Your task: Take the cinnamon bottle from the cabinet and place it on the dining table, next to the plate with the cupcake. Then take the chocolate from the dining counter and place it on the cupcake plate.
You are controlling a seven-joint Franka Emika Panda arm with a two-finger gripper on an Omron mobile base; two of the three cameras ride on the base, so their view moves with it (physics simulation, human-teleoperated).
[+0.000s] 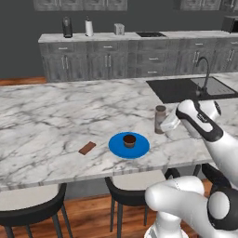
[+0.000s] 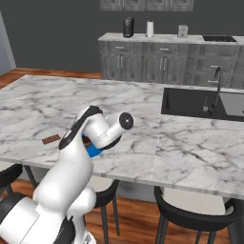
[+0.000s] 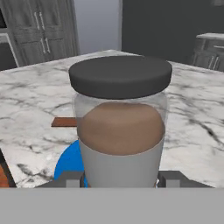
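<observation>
Marble surface point(image 1: 56, 116) lies under everything. Blue plate point(image 1: 139, 148) is the landmark: cinnamon bottle point(image 1: 160, 119) is upright just right of it, fingers point(image 3: 169, 180) flanking its base, grip uncertain; cupcake point(image 1: 129, 140) on it; chocolate point(image 1: 87, 148) left.

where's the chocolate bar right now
The chocolate lies flat on the dining table, left of the blue plate with the cupcake in the left base view, apart from it.

The surface point(image 1: 56, 116) looks like polished white marble with grey veins. The bottle point(image 3: 120, 127) has a clear, glass-like wall and a matt dark cap. The plate point(image 1: 141, 148) is smooth, bright blue.
</observation>
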